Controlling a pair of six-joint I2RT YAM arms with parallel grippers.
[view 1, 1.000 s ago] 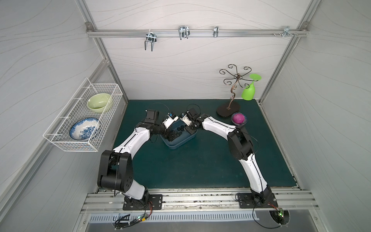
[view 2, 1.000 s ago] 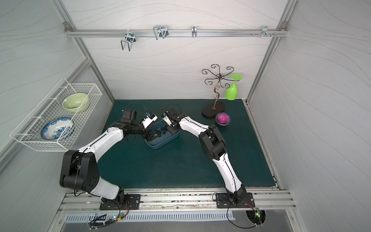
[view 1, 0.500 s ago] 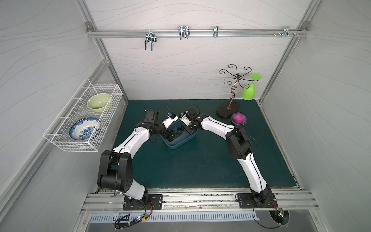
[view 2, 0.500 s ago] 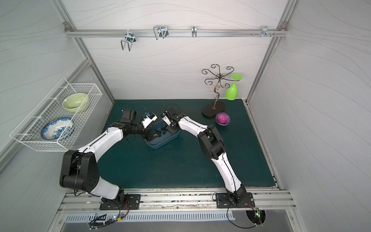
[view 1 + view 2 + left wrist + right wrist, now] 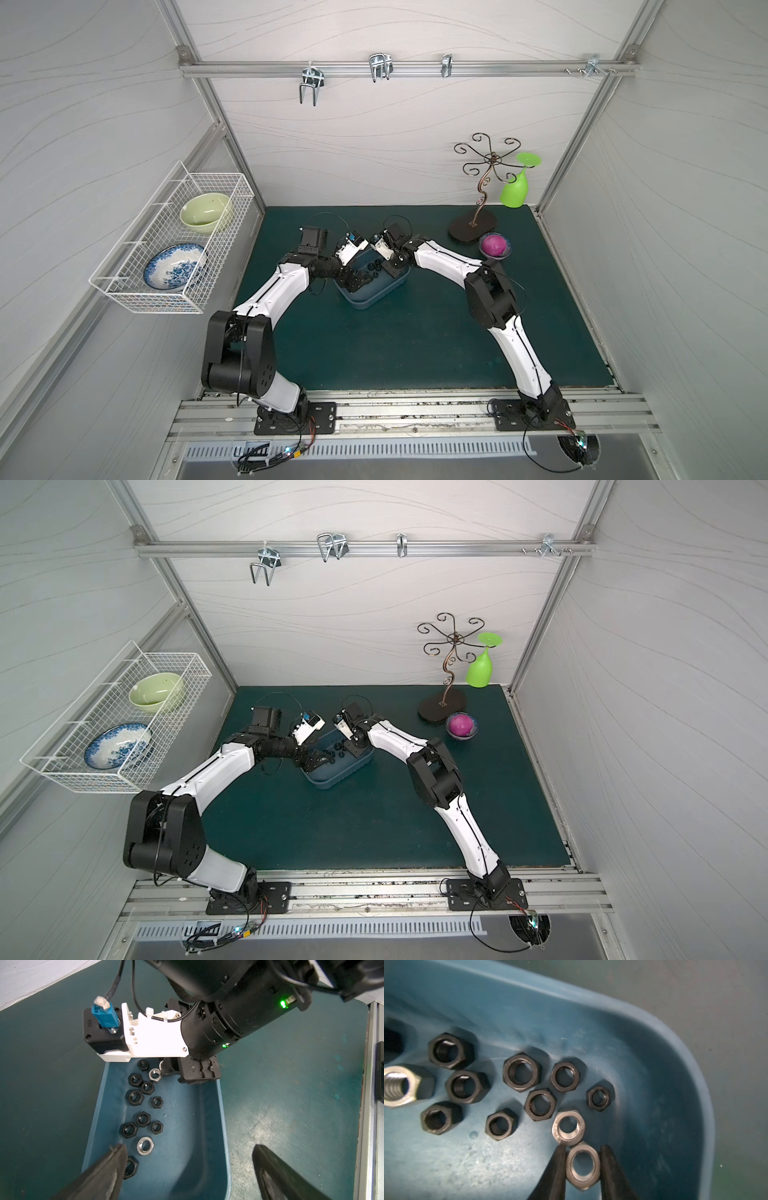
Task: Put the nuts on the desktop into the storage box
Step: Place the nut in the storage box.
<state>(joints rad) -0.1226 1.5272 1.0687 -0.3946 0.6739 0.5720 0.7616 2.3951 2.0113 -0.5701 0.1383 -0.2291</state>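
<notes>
Our right claw (image 5: 583,1148) is narrow, pinching a silver nut (image 5: 572,1174) just inside a corner of the storage box (image 5: 223,1126), which sits toward the far edge of the bench (image 5: 415,332). Our left claw (image 5: 188,1148) hangs wide and empty above it. About a dozen nuts (image 5: 143,1119) already lie inside, and we spot none on the bench, so we judge only this release remains.

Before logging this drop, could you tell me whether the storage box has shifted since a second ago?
Yes: the storage box has slid slightly closer to the stand base in a top view.
</notes>
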